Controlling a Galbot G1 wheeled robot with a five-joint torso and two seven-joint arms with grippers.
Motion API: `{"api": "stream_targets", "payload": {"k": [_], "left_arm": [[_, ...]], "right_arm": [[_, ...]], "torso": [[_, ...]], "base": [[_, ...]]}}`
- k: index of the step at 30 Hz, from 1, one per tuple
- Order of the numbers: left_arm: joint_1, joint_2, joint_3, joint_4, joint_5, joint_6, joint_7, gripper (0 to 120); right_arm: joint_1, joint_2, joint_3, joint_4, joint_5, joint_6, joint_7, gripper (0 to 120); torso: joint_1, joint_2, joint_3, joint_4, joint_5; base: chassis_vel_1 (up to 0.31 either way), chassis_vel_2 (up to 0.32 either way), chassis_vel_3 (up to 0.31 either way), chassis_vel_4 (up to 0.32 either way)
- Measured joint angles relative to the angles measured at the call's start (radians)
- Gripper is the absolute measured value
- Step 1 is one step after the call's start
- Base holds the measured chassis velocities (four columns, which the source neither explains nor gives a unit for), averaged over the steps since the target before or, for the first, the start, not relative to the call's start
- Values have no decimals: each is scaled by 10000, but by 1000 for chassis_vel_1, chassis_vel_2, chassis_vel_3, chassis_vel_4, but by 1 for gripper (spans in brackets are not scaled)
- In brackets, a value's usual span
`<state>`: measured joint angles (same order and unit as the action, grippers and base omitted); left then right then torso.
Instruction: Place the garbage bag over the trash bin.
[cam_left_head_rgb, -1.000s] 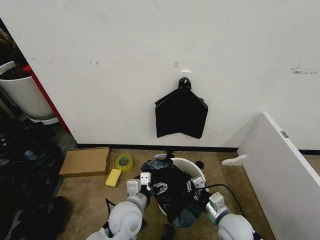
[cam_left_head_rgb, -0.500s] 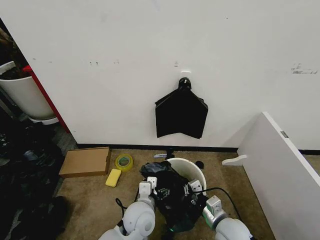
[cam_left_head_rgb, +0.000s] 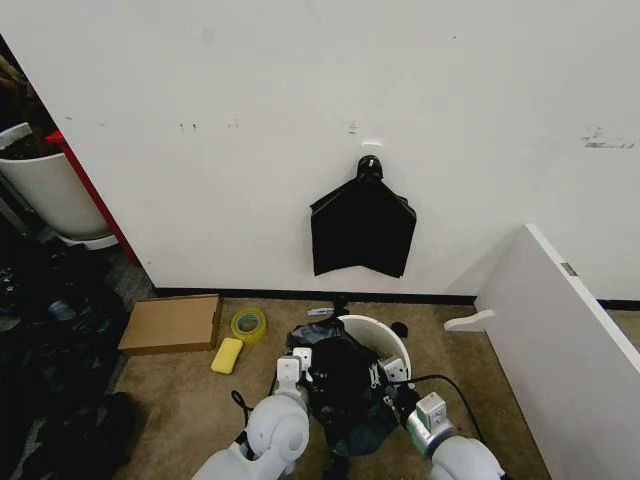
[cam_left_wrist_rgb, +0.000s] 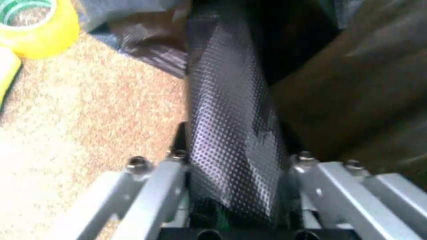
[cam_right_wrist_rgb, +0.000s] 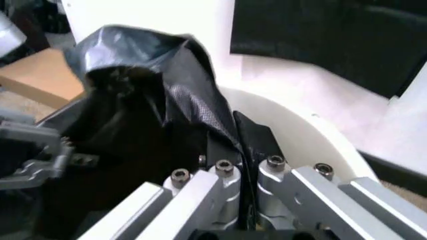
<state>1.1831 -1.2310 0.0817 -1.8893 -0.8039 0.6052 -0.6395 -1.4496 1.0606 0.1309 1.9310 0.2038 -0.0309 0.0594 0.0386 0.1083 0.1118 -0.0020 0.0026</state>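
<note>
The cream-white trash bin (cam_left_head_rgb: 385, 335) stands on the carpet by the wall, and its far rim (cam_right_wrist_rgb: 293, 125) shows bare. The glossy black garbage bag (cam_left_head_rgb: 345, 385) is bunched over the bin's near side and hangs down in front of it. My left gripper (cam_left_head_rgb: 302, 360) is at the bag's left edge, closing on a textured fold of the bag (cam_left_wrist_rgb: 230, 135). At the bag's right edge my right gripper (cam_left_head_rgb: 385, 372) pinches the film (cam_right_wrist_rgb: 193, 95) between its close-set fingers (cam_right_wrist_rgb: 223, 172), next to the bin's inner wall.
A flat black bundle (cam_left_head_rgb: 362, 232) hangs on the wall above the bin. A cardboard box (cam_left_head_rgb: 172, 322), a yellow tape roll (cam_left_head_rgb: 248, 323) and a yellow sponge (cam_left_head_rgb: 227, 355) lie to the left. A white board (cam_left_head_rgb: 560, 340) leans at the right. A larger white tub (cam_left_head_rgb: 50, 195) stands at the far left.
My left arm has moved down. More of the bin's far rim now shows. The right gripper has barely moved.
</note>
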Motion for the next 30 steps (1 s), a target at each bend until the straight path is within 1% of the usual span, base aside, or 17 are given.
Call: {"api": "stream_targets", "payload": {"k": [1, 2, 3, 4, 5, 7, 9, 10, 13, 15, 16, 19, 21, 23, 24, 25, 30], "left_arm": [[43, 60, -76, -55, -48, 4, 86, 19], [133, 149, -222, -172, -111, 9, 256, 12], [203, 219, -333, -262, -126, 12, 408, 9], [203, 219, -333, -262, -126, 12, 408, 9], [262, 285, -424, -344, -128, -5, 556, 5], [479, 546, -692, -608, -35, -163, 1086, 0], [669, 803, -944, -789, 218, -387, 1579, 0], [669, 803, -944, -789, 218, -387, 1579, 0], [934, 1095, -1324, -945, 827, -797, 2335, 0], [1042, 1240, -1486, -958, 1241, -1101, 2648, 0], [1042, 1240, -1486, -958, 1241, -1101, 2648, 0], [1164, 1447, -1690, -988, 1704, -1411, 3027, 0], [1214, 1500, -1725, -1005, 1820, -1457, 3144, 0], [1324, 1599, -1762, -1065, 2005, -1517, 3349, 0], [1445, 1704, -1782, -1188, 2082, -1538, 3536, 0], [1445, 1704, -1782, -1188, 2082, -1538, 3536, 0], [1761, 1920, -1869, -1760, 2012, -1861, 4034, 0]], "right_arm": [[-1, -14, 32, -12, 2, 124, -1, 0], [0, -25, 75, -51, 20, 282, 0, 0], [0, -29, 100, -73, 48, 369, 4, 0], [0, -29, 100, -73, 48, 369, 4, 0], [4, -31, 123, -91, 94, 444, 12, 0], [48, -23, 189, -192, 346, 709, 64, 0], [111, -6, 226, -261, 549, 832, 153, 0], [111, -6, 226, -261, 549, 832, 153, 0], [148, 20, 333, -225, 715, 928, 241, 0], [117, 17, 437, -63, 790, 970, 245, 0], [117, 17, 437, -63, 790, 970, 245, 0], [58, -16, 703, 212, 1000, 1020, 241, 0], [56, -13, 819, 261, 1112, 1061, 231, 0], [50, 6, 1004, 336, 1456, 1080, 215, 0], [32, 17, 1184, 380, 1915, 1046, 226, 0], [32, 17, 1184, 380, 1915, 1046, 226, 0], [-206, -27, 1480, 321, 2435, 793, 285, 0]], "torso": [[0, 0, 0, 1, 0], [0, -1, 1, 0, -1], [1, -1, 2, 0, -3], [1, -1, 2, 0, -3], [1, -1, 2, -1, -3], [1, -1, 2, -1, -2], [0, -1, 2, 0, -2], [0, -1, 2, 0, -2], [1, -1, 1, 1, -2], [1, -2, 1, 1, -2], [1, -2, 1, 1, -2], [1, -2, 0, 1, -2], [1, -2, 1, 1, -2], [1, -2, 1, 0, -2], [1, -2, 0, 1, -1], [1, -2, 0, 1, -1], [0, -2, 0, 1, 0]], "base": [[0, 0, 0, 0], [0, 0, 0, 0], [0, 0, 0, 0], [0, 0, 0, 0], [0, 0, 0, 0], [0, 0, 0, 0], [0, 0, 0, 0], [0, 0, 0, 0], [0, 0, 0, 0], [0, 0, 0, 0], [0, 0, 0, 0], [0, 0, 0, 0], [0, 0, 0, 0], [0, 0, 0, 0], [0, 0, 0, 0], [0, 0, 0, 0], [0, 0, 0, 0]]}}
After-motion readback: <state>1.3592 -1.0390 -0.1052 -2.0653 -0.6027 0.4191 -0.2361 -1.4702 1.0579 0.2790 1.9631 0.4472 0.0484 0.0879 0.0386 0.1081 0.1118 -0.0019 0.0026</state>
